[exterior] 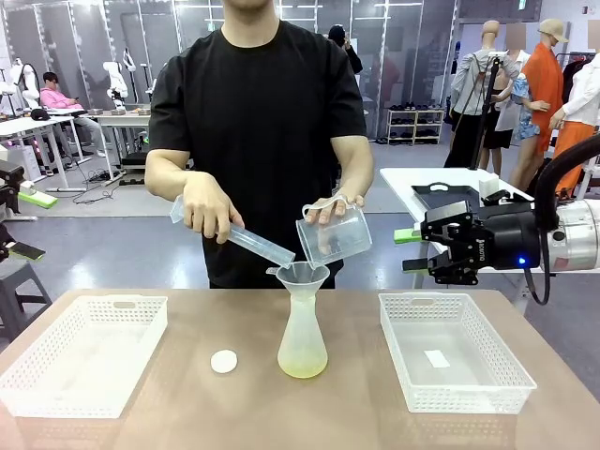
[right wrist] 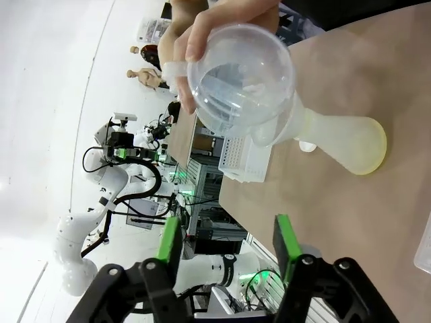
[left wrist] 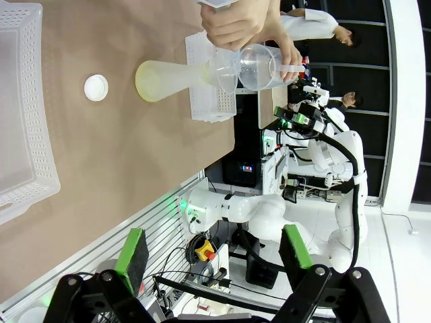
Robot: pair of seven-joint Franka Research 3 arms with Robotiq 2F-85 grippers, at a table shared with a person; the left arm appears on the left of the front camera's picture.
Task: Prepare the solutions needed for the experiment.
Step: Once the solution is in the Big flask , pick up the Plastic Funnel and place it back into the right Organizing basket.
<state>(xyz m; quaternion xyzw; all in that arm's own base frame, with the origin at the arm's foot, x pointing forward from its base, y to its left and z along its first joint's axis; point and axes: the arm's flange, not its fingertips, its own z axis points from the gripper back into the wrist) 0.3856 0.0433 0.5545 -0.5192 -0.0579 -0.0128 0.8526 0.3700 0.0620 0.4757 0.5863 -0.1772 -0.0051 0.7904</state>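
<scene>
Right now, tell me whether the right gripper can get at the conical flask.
Probably, at its lower body only. The right gripper hangs open beyond the basket, and the flask's right flank is bare, but the person's hands, jug and funnel crowd its neck.

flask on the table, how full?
Nearly empty, upright. Only a shallow pale yellow layer sits at the base of the flask; a funnel sits in its neck.

Flask (exterior: 303, 339) frosted plastic; jug (exterior: 335, 236) clr plastic; table (exterior: 234, 414) matt wood-look; L basket (exterior: 84, 364) wht plastic.
</scene>
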